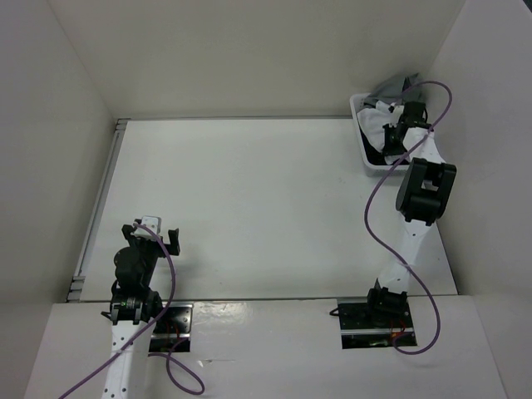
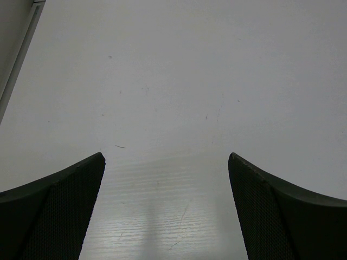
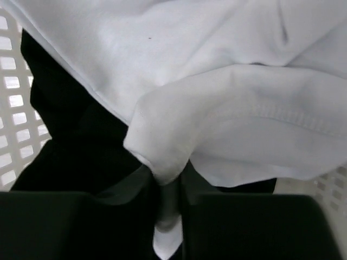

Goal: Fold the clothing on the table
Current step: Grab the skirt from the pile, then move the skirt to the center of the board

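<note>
The table (image 1: 249, 208) gives me plenty of bare room across its middle. The metal rail (image 1: 98, 208) runs down its left edge and walls (image 1: 249, 58) stand close on three sides. The mesh basket (image 1: 364, 145) sits at the far right corner.

My left arm is folded low near its base. The left pincer (image 2: 165, 162) hangs over the bare top with its jaws spread wide and nothing between them.

My right arm is stretched far forward, wrist bent down into the basket. The right pincer (image 3: 171, 189) is clamped on a small fold of the white clothing (image 3: 217, 81).

The clothing lies bunched in the basket over a black garment (image 3: 70, 135), with a grey garment (image 1: 391, 85) at the far side. A stitched hem runs off to the right in the wrist view. Crumpled as the clothing is, I cannot tell its long axis.
</note>
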Tool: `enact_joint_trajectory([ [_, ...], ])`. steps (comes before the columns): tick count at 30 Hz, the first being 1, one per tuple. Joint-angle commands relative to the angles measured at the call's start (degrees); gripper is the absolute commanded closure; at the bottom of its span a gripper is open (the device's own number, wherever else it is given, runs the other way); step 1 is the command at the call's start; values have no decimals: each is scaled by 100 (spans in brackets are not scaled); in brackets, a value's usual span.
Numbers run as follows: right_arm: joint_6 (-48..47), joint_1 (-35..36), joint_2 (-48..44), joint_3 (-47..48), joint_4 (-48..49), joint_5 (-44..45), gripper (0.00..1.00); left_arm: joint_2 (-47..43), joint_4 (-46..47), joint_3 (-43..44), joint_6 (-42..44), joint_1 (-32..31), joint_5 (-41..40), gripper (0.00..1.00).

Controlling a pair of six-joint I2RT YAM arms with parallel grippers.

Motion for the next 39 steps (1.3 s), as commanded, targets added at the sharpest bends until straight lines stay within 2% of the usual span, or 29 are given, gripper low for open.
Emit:
enact_joint_trajectory([
  [1, 49, -145, -726, 33, 366, -93, 85, -735, 195, -244, -55, -19, -25, 0],
  [3, 49, -145, -955, 33, 313, -93, 91, -735, 247, -183, -55, -19, -25, 0],
  [7, 49, -145, -1701, 85, 103, -93, 94, -735, 309, 2, -422, -19, -357, 0],
  [12, -4, 30, -2449, 454, -371, -206, 94, -735, 257, 555, -627, -19, -482, 0],
  [15, -4, 231, -2906, 657, -591, -338, 95, -664, 572, 985, -758, -19, -588, 0],
  [18, -109, 513, -3346, 727, -899, -514, 95, -261, 626, 1425, -811, -19, -588, 0],
  [21, -250, 1232, -3836, 587, -1189, -515, 95, 651, 459, 2294, -968, -19, -842, 0],
  [22, -329, 1730, -3978, 430, -1268, -515, 95, 1263, 259, 2575, -1056, -19, -956, 0],
  [24, -443, 2295, -4442, 227, -1269, -576, 95, 1916, -76, 3585, -1311, -19, -1210, 0],
  [26, -523, 3040, -4751, -54, -1329, -838, 95, 2845, -761, 4332, -1487, -19, -1264, 0],
  [27, -584, 3106, -4875, -55, -1330, -1118, 95, 3121, -1007, 4692, -1566, -19, -1264, 0],
  [29, -532, 2898, -5086, -151, -1514, -2609, 95, 3929, -1849, 5851, -1506, -19, -1011, 0],
  [32, -479, 2668, -5323, -668, -1305, -2459, 92, 4082, -2203, 6188, -1322, -19, -633, 0],
  [33, -479, 2667, -5463, -1140, -1112, -2231, 89, 4082, -2361, 6190, -1269, -19, -379, 0],
  [34, -540, 2615, -5543, -1406, -1023, -1689, 79, 3995, -2424, 6190, -1207, -19, -229, 0],
  [37, -540, 2693, -5737, -2519, -584, -563, 1, 3923, -2775, 6137, -1023, -19, 341, 0],
  [38, -540, 2694, -5798, -2742, -505, 251, 1, 3923, -2898, 6137, -1022, -19, 474, 0],
  [39, -540, 2754, -5799, -3066, -504, 598, 1, 3923, -3081, 5989, -953, 33, 658, 0],
])
